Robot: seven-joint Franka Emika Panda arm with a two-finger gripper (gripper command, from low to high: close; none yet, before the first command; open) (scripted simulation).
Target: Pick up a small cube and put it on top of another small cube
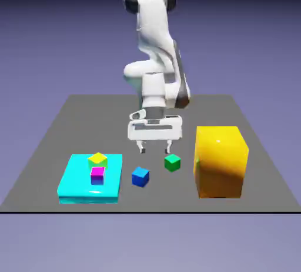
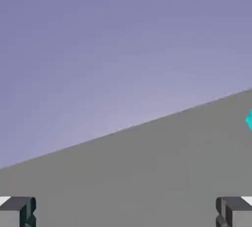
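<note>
The small blue cube [image 1: 140, 176] rests on the grey table near the front, just right of a cyan slab. The small yellow cube with greenish sides [image 1: 97, 160] stands on that slab. My gripper [image 1: 154, 146] hangs open above the table, behind the blue cube and a little to the exterior view's right of it, with nothing between its fingers. In the hand view the two fingertips [image 2: 19, 211] sit far apart at the bottom corners, and neither cube appears there.
The cyan slab [image 1: 79, 191] also carries a magenta cube [image 1: 97, 175] in front of the yellow one. A green cube [image 1: 172, 162] lies right of the blue cube. A large yellow-orange block [image 1: 220, 162] stands at the right. A cyan corner [image 2: 249, 120] shows in the hand view.
</note>
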